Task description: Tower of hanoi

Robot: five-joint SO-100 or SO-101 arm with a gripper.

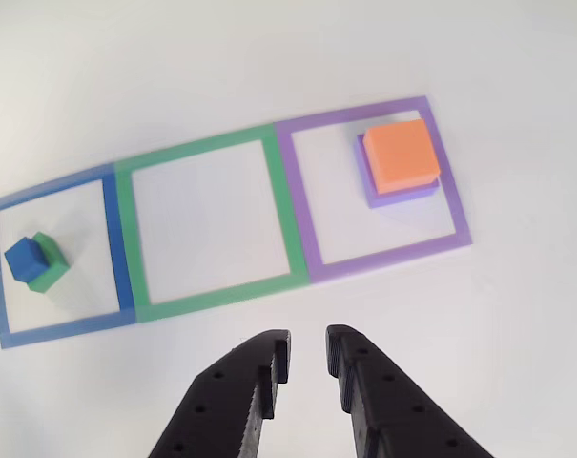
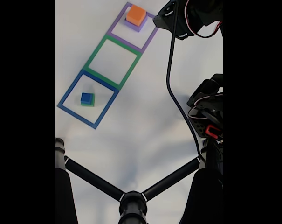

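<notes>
White table (image 1: 517, 315) lies bare before the released jaws (holding nothing), frames (image 1: 204, 229) beyond.

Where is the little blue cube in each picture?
Other view: the small blue foam cube sits far left on the green foam block, inside the flat blue square frame.
Fixed view: the cube is left of centre, in the lowest frame.
Shared landmark: the orange foam block at the row's other end.
</notes>
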